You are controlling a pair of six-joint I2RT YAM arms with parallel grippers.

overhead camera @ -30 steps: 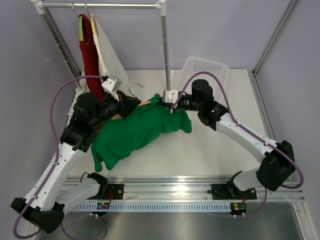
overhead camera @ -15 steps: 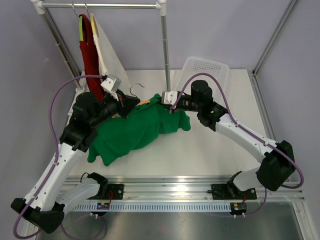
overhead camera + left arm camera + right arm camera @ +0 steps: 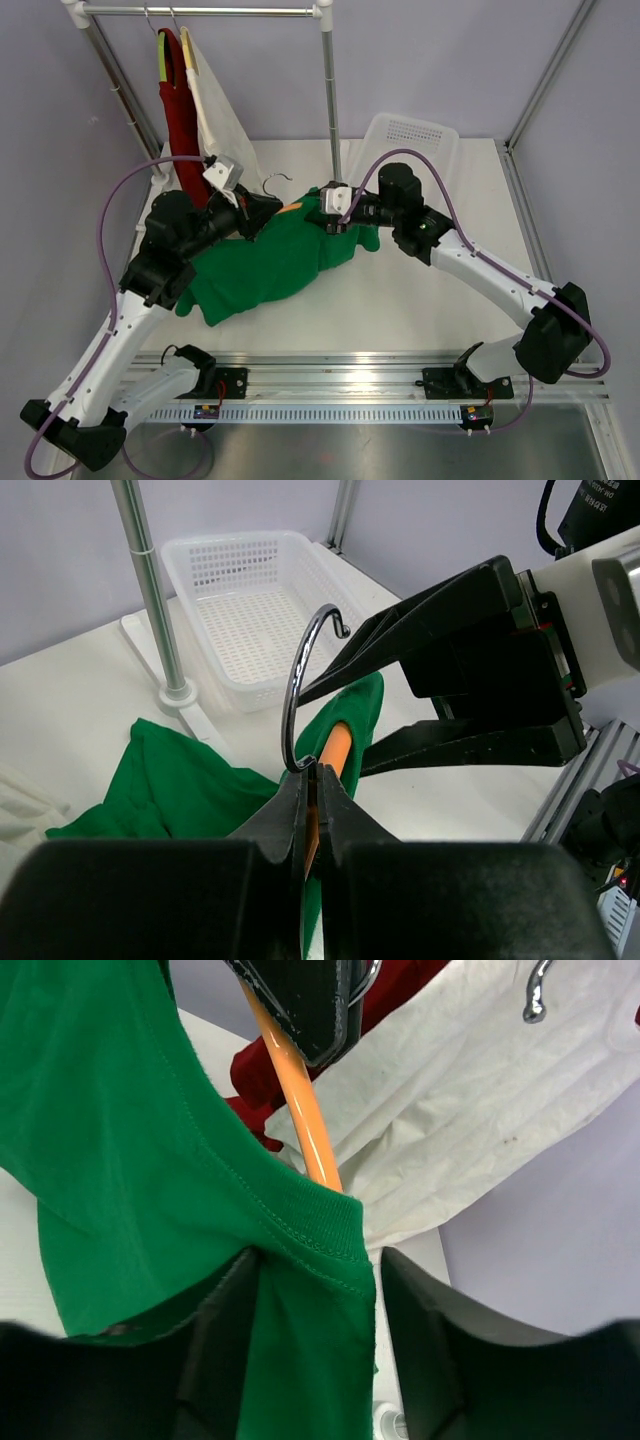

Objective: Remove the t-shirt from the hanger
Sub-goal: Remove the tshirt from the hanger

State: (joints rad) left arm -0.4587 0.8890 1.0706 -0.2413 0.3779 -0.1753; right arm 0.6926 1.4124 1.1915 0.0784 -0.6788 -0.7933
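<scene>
A green t-shirt [image 3: 270, 265] hangs above the table, still on an orange hanger [image 3: 337, 748] with a metal hook [image 3: 298, 670]. My left gripper [image 3: 315, 772] is shut on the hanger just below the hook and holds it up off the table. My right gripper [image 3: 320, 1280] is open. Its two fingers stand either side of the shirt's ribbed collar [image 3: 310, 1220], with a gap between the cloth and the right-hand finger. From above, both grippers meet at the shirt's neck, the left gripper [image 3: 262, 208] beside the right gripper [image 3: 325, 215].
A white mesh basket [image 3: 420, 140] stands at the back right. The rack's upright pole [image 3: 330, 90] rises just behind the grippers. A red garment [image 3: 178, 100] and a white garment [image 3: 222, 110] hang at the back left.
My right gripper has opened and let go of the collar. The left gripper has closed fully on the hanger. The shirt's lower left end has drawn up.
</scene>
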